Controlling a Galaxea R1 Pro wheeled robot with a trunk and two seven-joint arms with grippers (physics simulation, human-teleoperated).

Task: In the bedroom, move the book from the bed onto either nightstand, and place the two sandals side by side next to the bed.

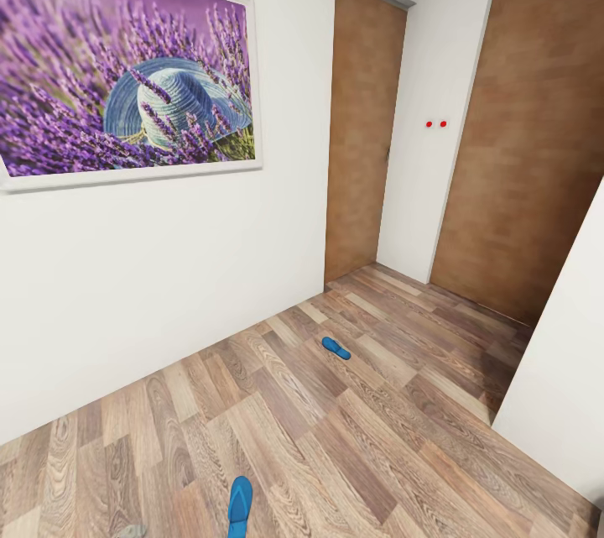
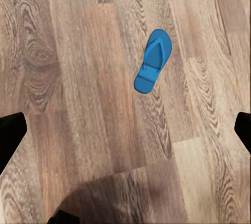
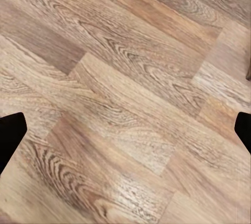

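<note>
Two bright blue sandals lie apart on the wood-plank floor of the bedroom. One sandal (image 1: 335, 347) rests mid-floor toward the doors, the other sandal (image 1: 239, 506) near the bottom edge of the head view. The left wrist view looks down on a sandal (image 2: 152, 60) lying flat, strap side up. My left gripper (image 2: 125, 130) hovers above the floor short of it, open, its dark fingertips (image 2: 10, 135) spread wide. My right gripper (image 3: 125, 130) is also open over bare planks. The book, the bed and the nightstand are out of view.
A white wall with a large lavender picture (image 1: 126, 76) runs along the left. Two brown wooden doors (image 1: 362, 127) (image 1: 537, 143) stand at the back. A white wall corner (image 1: 562, 370) juts in at the right. Floor (image 1: 352, 437) stretches between them.
</note>
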